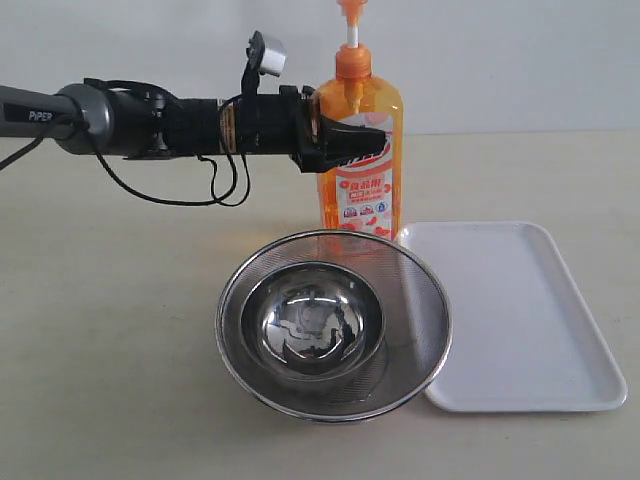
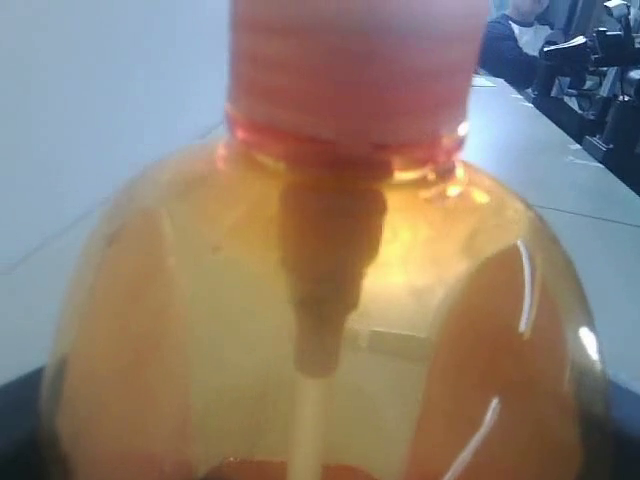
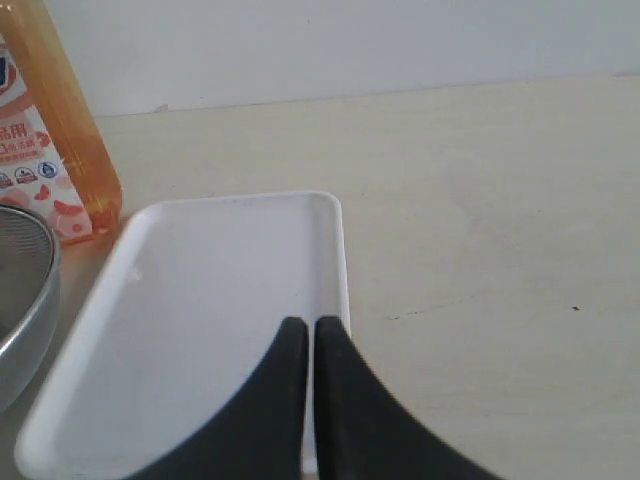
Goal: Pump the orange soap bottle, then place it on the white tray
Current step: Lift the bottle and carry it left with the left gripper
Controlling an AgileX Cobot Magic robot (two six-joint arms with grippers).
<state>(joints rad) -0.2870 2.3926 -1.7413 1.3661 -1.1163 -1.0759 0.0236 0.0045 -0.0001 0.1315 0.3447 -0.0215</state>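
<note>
The orange soap bottle (image 1: 362, 195) stands upright behind the strainer, its pump head (image 1: 351, 10) raised on the white stem. My left gripper (image 1: 372, 136) reaches in from the left and is shut on the bottle's upper body, one black finger lying across its front. The left wrist view is filled by the bottle (image 2: 200, 330) and its collar, with dark fingers (image 2: 18, 425) at the corners. The white tray (image 1: 520, 320) lies to the right, with nothing on it. Over the tray (image 3: 220, 300) rim, my right gripper (image 3: 310, 326) is shut on nothing. The bottle (image 3: 60, 140) shows beyond it.
A round steel mesh strainer (image 1: 432, 300) holding a steel bowl (image 1: 312, 320) sits in front of the bottle and touches the tray's left edge. Its rim (image 3: 20, 300) shows in the right wrist view. Bare beige table lies right of the tray.
</note>
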